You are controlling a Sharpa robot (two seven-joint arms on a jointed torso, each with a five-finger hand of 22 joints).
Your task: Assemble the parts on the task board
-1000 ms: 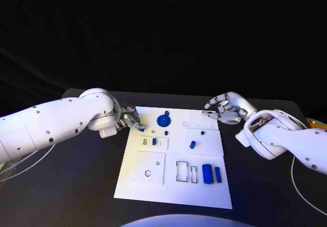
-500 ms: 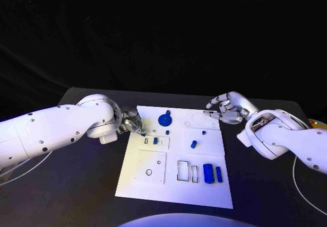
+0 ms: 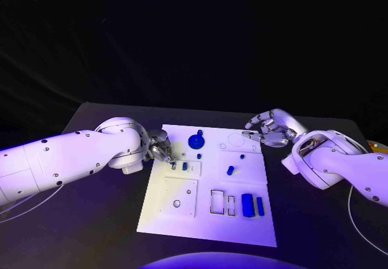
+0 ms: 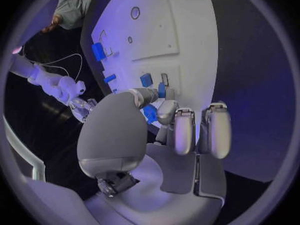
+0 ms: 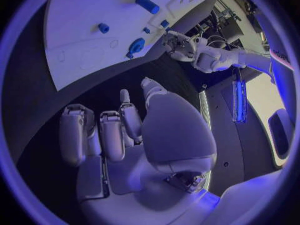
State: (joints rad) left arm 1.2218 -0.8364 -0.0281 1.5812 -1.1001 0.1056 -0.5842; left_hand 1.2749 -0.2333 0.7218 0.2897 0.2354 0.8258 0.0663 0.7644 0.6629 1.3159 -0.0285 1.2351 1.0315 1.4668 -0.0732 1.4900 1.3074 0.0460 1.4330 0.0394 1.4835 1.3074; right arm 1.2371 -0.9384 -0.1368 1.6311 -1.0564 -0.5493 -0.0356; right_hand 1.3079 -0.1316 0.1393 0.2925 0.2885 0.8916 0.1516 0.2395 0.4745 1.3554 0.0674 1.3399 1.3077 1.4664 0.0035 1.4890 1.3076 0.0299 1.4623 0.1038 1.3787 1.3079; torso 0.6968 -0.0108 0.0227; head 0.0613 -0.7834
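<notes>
Hovering at the white rectangular task board (image 3: 206, 218), left hand (image 3: 158, 147) pinches a small blue part (image 4: 150, 113) at its fingertips | target: small slots just ahead of those fingertips, left hand nearer | right hand (image 3: 270, 128) curled, holding nothing, beside the far corner | no writing readable

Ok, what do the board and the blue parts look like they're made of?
The board looks like matte white rigid plastic or painted sheet: flat, even, with clean-edged cutouts and no glare. The parts, such as the round one and the block, look like solid-coloured moulded or printed plastic with a dull sheen. I can't tell more.
</notes>
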